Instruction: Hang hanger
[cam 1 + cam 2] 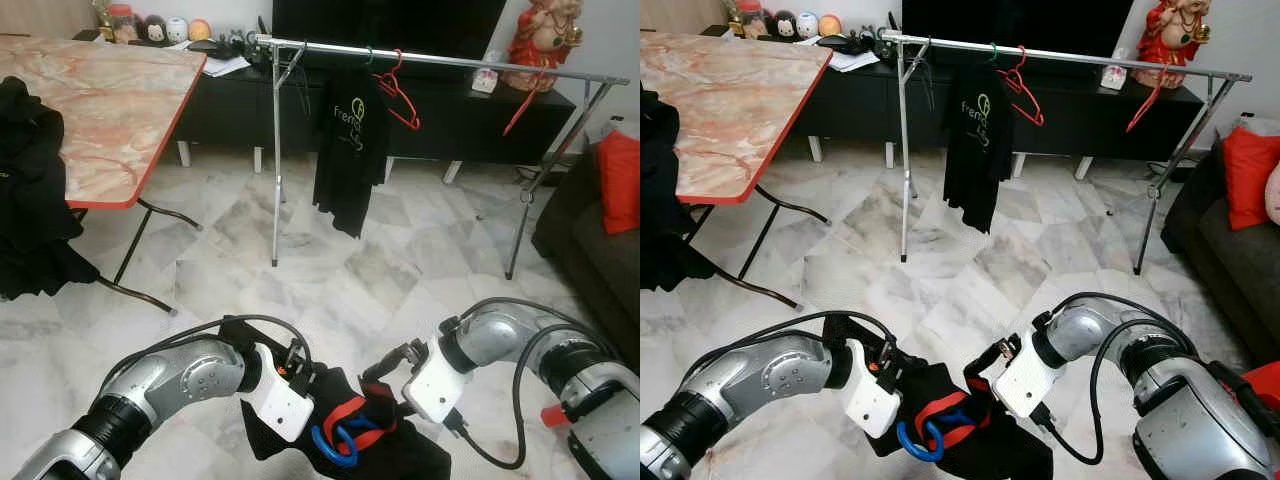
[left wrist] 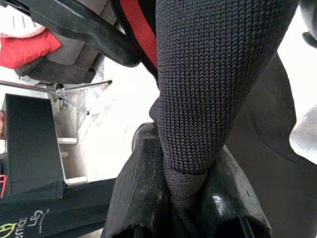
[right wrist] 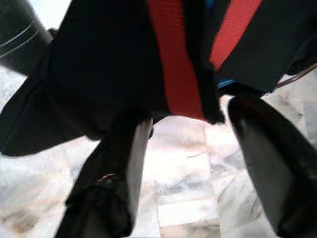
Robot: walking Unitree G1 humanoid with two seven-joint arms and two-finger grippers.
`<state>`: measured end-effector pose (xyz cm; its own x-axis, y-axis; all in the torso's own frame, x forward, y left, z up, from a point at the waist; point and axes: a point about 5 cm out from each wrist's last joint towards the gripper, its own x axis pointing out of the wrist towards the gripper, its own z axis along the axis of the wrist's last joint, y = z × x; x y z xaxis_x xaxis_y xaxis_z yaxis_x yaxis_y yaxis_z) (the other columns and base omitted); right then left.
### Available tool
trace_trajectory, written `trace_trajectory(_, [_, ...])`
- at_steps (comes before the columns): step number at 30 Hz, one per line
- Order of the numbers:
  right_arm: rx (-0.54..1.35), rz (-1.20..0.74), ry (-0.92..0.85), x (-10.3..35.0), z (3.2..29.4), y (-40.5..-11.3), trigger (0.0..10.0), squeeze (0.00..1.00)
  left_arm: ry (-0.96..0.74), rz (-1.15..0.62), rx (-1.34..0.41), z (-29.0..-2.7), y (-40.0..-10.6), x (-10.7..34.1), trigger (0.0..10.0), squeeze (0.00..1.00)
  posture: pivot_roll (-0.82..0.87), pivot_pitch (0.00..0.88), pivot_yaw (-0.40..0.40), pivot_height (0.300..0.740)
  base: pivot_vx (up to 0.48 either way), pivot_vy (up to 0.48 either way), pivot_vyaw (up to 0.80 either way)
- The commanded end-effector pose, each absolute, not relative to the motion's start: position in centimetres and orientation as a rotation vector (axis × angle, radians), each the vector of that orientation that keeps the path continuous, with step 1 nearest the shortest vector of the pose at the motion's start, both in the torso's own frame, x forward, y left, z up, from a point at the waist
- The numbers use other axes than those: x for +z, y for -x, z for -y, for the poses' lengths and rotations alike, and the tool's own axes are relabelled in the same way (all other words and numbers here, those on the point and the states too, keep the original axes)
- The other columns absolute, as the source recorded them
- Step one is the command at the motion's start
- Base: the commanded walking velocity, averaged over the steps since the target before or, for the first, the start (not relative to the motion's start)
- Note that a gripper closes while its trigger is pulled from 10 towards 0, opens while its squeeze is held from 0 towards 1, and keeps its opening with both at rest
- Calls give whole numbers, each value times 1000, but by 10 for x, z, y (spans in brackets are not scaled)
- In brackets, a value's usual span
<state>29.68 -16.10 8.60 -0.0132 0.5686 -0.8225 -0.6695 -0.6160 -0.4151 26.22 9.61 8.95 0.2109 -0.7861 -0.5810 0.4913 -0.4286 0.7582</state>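
nearby, over white marble floor (image 1: 400, 270), left gripper (image 1: 300, 385) pinches a black garment (image 1: 350, 440) with blue hanger (image 1: 335, 445); right gripper (image 1: 385, 375) spread beside it. far off stands a clothes rail (image 1: 440, 60), table (image 1: 100, 100) left.

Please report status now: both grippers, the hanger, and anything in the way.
Left gripper shut on black garment. Right gripper open beside it. Blue hanger inside garment, low. Rack ahead, floor between.

Black garment (image 1: 350, 440) with red trim between black fingers (image 2: 143, 198); blue hanger (image 1: 335, 445); red hangers (image 1: 398, 95) on silver rail (image 1: 450, 62); white-grey marbled floor (image 1: 330, 280).
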Motion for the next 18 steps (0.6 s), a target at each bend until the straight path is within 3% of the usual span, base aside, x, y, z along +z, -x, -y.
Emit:
trace_trajectory(1, [1752,-111,1305,87,162,-296,0,0,-1393,346,-1482,-90,-261,92,10000,0,6,0,-135,740,0,0,0])
trace_trajectory(14, [1789,-127,1260,83,161,-291,0,0,-1398,345,-1481,-91,-263,92,10000,0,8,0,-129,740,0,0,0])
trace_trajectory(18, [1819,-265,1342,77,176,-290,0,0,-1422,332,-1480,-94,-264,91,10000,0,11,0,-128,740,0,0,0])
